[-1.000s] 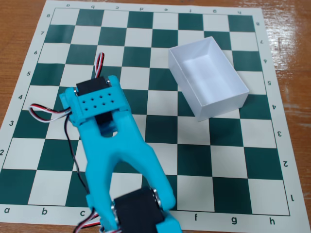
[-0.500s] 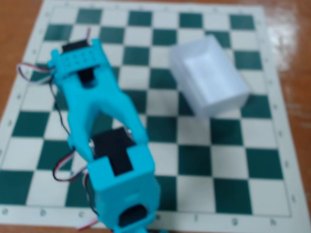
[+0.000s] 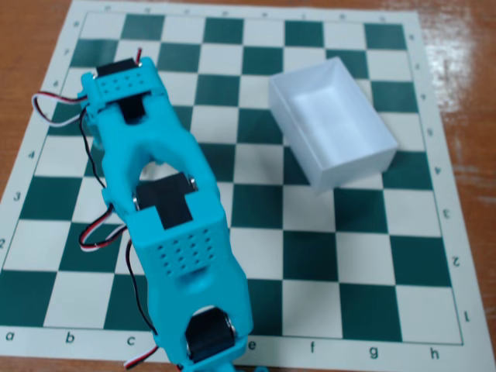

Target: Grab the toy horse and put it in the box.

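The white shallow box lies tilted on the chessboard, right of centre toward the far side, and its inside looks empty. My turquoise arm reaches from the near edge toward the far left of the board. Its wrist end hangs over the left squares, well to the left of the box. The gripper points down beneath the wrist and its jaws are hidden by the arm. The toy horse is hidden or out of view.
The green-and-white chessboard mat lies on a reddish wooden table. Red, white and black cables loop out on the arm's left side.
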`<act>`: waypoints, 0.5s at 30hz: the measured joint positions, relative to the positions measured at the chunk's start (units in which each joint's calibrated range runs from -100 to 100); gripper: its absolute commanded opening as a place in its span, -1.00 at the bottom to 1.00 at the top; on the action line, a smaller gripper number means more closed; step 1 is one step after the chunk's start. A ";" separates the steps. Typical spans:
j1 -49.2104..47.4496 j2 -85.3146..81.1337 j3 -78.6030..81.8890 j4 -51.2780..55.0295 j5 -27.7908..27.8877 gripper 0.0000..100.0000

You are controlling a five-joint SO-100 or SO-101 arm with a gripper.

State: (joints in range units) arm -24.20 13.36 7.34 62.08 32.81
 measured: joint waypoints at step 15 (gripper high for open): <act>-0.37 7.83 -4.90 -0.53 0.00 -0.35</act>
State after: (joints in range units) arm -24.57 21.19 2.45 61.56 32.81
